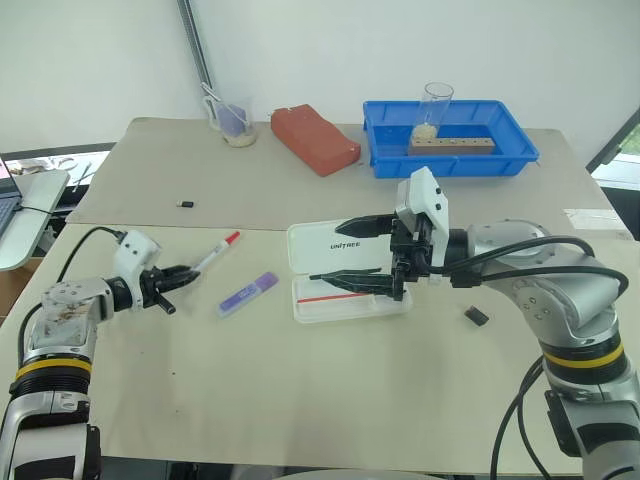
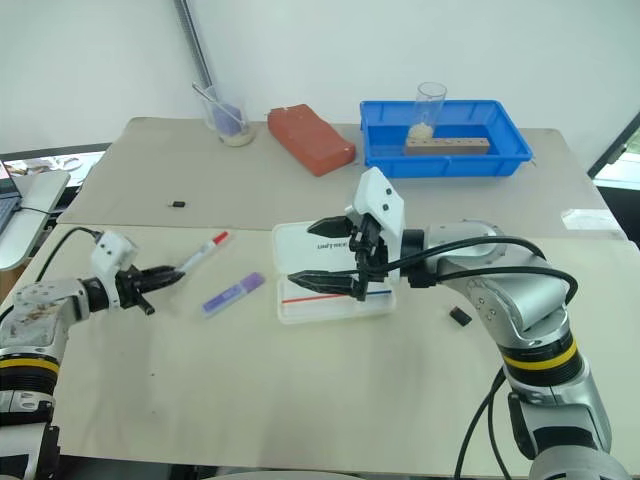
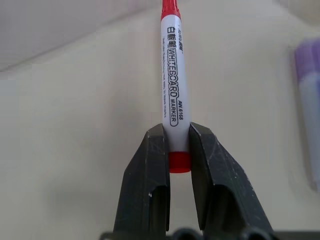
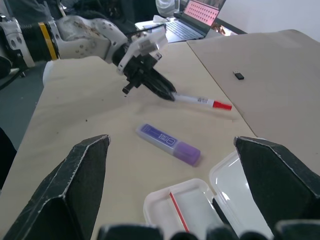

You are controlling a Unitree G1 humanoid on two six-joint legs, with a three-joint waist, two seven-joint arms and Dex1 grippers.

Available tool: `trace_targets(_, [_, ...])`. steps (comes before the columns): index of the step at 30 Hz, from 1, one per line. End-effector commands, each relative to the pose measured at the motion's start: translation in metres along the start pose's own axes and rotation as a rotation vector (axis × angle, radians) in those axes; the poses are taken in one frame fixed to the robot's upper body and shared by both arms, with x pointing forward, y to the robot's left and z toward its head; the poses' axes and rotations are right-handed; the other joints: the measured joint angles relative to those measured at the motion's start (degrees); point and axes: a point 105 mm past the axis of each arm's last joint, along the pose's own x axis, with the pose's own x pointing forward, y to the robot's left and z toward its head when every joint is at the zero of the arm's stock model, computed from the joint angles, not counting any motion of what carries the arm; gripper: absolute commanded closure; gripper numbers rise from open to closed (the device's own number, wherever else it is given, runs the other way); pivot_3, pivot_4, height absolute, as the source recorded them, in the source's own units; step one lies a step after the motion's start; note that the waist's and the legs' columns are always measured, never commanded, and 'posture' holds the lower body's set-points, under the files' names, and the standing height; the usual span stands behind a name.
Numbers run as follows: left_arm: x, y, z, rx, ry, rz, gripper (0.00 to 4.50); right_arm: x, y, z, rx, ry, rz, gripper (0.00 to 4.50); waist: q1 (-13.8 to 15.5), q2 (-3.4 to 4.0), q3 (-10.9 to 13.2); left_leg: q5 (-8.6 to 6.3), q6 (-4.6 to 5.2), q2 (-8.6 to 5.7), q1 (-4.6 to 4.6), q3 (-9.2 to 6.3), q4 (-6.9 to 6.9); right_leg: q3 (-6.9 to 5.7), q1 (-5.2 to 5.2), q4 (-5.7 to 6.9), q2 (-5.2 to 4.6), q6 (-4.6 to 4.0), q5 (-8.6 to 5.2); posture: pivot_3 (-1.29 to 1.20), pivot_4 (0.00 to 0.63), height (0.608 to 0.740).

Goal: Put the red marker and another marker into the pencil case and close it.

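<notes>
From the head camera, the left gripper [image 1: 186,271] lies low over the table [image 1: 300,400] with its two black fingers pinched on the red end of the red marker [image 1: 216,252], whose barrel runs away from the fingertips with the red cap at the far tip. The purple marker [image 1: 248,294] lies flat just beside that gripper, on the side toward the pencil case [image 1: 335,270], apart from the red marker. The case lies open, lid laid back, with a thin red stick [image 1: 335,298] in its tray. The right gripper [image 1: 350,253] hangs over the open case with its fingers spread wide, one over the lid and one over the tray, holding nothing. Beyond it stand a blue tray [image 1: 450,150], a red brick [image 1: 314,138] and a clear cup [image 1: 233,118]. In the left wrist view the two fingers [image 3: 145,190] clamp the marker's red end between them, the white barrel [image 3: 172,80] pointing straight out past the tips, the purple marker [image 3: 310,95] off to one side. In the right wrist view the wide-set fingers [image 4: 80,185] frame the purple marker [image 4: 170,144], with the case's tray [image 4: 175,210] nearest and the left gripper [image 4: 169,93] beyond, gripping the red marker [image 4: 202,101].
</notes>
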Motion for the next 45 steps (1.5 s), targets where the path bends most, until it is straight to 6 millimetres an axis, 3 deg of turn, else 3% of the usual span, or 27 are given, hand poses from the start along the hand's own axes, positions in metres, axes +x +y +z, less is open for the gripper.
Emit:
trace_targets(1, [-0.006,-0.021,0.07,0.17,-0.149,-0.067,4.36,-0.019,-0.005,-0.005,-0.052,0.009,-0.063,0.11,0.04,-0.01,-0.01,0.0,0.0,0.0,0.05,0.01,0.0,0.0,0.02,-0.02,-0.02,0.01,-0.01,0.0,0.15,0.74])
trace_targets(4, [0.003,-0.062,0.098,0.306,-0.175,-0.216,4.36,-0.034,-0.002,-0.025,-0.042,0.073,-0.098,0.11,0.26,0.0,-0.02,0.0,-0.01,-0.04,0.08,0.03,0.01,0.04,0.13,-0.1,-0.03,0.03,-0.01,0.0,0.15,0.74])
trace_targets(8, [0.03,-0.104,0.111,0.398,-0.17,-0.363,4.36,-0.049,-0.004,-0.035,-0.034,0.12,-0.157,0.11,0.16,0.15,-0.09,0.0,0.0,-0.15,0.06,-0.01,0.04,0.18,0.19,-0.06,0.04,0.07,-0.01,0.0,0.15,0.74])
trace_targets(12, [0.067,-0.141,0.09,0.421,-0.111,-0.496,4.36,-0.055,-0.008,-0.04,-0.032,0.139,-0.221,0.11,-0.36,0.23,-0.14,0.01,0.01,-0.19,0.1,-0.26,0.1,0.32,0.21,-0.05,0.29,0.09,-0.02,0.0,0.15,0.74])
trace_targets(18, [0.1,-0.167,0.049,0.456,-0.002,-0.597,4.36,-0.06,-0.008,-0.043,-0.019,0.146,-0.291,0.11,-0.42,0.23,-0.12,0.02,0.02,-0.17,0.06,-0.79,0.19,0.56,0.18,-0.06,0.72,0.07,-0.01,0.0,0.15,0.74])
trace_targets(24, [0.112,-0.166,0.035,0.481,0.029,-0.605,4.36,-0.063,-0.007,-0.042,-0.007,0.139,-0.327,0.11,-0.35,0.23,-0.12,0.02,0.02,-0.18,0.04,-0.89,0.24,0.56,0.15,-0.04,0.75,0.08,-0.02,0.0,0.15,0.74])
trace_targets(29, [0.116,-0.165,0.044,0.473,0.002,-0.596,2.1,-0.063,-0.006,-0.042,-0.002,0.139,-0.332,0.11,-0.19,0.24,-0.12,0.02,0.02,-0.19,-0.03,-0.92,0.27,0.54,0.15,-0.05,0.75,0.06,-0.01,0.0,0.15,0.74])
trace_targets(33, [0.107,-0.165,0.057,0.448,-0.041,-0.589,0.12,-0.061,-0.008,-0.041,-0.001,0.128,-0.325,0.11,-0.32,0.25,-0.12,0.02,0.02,-0.18,-0.02,-0.93,0.31,0.54,0.16,-0.04,0.77,0.07,-0.01,0.0,0.15,0.74])
trace_targets(41, [0.048,-0.15,0.06,0.317,-0.06,-0.49,0.05,-0.049,-0.001,-0.032,-0.014,0.095,-0.22,0.11,-1.26,0.31,-0.13,0.02,0.02,-0.07,0.09,-1.07,0.2,0.57,0.17,0.02,0.92,0.05,-0.03,0.0,0.15,0.74])
trace_targets(45, [0.028,-0.108,0.028,0.23,0.017,-0.245,0.05,-0.035,0.007,-0.021,-0.031,0.066,-0.132,0.11,-1.15,0.34,-0.14,0.02,0.02,-0.08,0.18,-1.14,0.21,0.54,0.25,0.02,0.9,0.1,-0.08,0.0,0.15,0.74])
